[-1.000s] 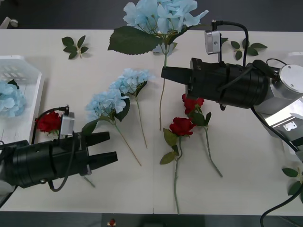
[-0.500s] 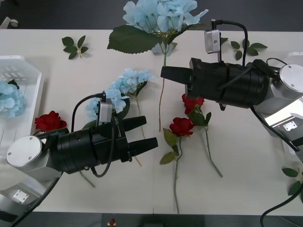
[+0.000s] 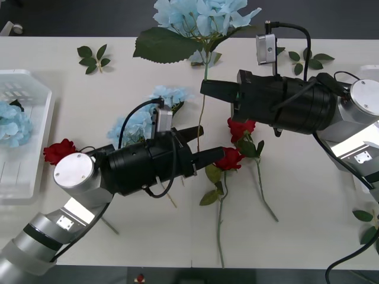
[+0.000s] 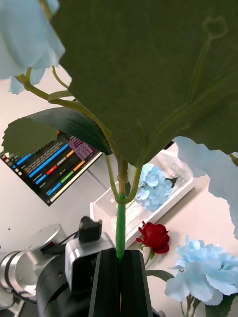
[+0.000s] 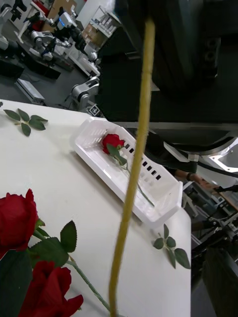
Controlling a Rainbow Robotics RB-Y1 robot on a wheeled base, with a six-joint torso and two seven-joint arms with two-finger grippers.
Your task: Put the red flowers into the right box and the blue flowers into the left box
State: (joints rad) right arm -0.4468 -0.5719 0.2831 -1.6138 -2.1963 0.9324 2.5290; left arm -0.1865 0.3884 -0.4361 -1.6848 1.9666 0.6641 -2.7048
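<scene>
**Flower Sorting: Containers, Contents and Gripper Status**

Legible text: none. A tilted screen [image 4: 47, 166] in the right wrist view shows coloured bars, too small to read.

Left box [image 3: 23, 133]: at the table's left edge. Contents visible: one blue hydrangea cluster [image 3: 12, 121]. In the right wrist view this tray [image 4: 148, 198] shows the same blue cluster inside.

Loose red rose [image 3: 59, 151]: on the table just beside the left box, partly behind the left arm.

Left gripper [image 3: 207, 145]: reaches toward the table centre. Fingers are spread, one to each side of the hanging stem, not touching it. The lower fingertip lies just beside a red rose bloom [image 3: 230, 158].

Two blue hydrangeas [image 3: 169, 96] lie on the table behind the left gripper, partly covered by it.

Two red roses lie at table centre, blooms near each other, stems running toward the near edge; the second bloom [image 3: 240, 127] sits just under the right gripper.

Right gripper [image 3: 206, 89]: fingers pressed together, pinching the stem [image 4: 119, 233] of a blue hydrangea [image 3: 198, 15]. The flower is lifted clear of the table, head up, large leaf [image 3: 163, 46] spread leftward.

Right box [image 5: 131, 171]: at the table's right side. Contents: one red rose [image 5: 113, 141], its stem lying along the tray.
</scene>
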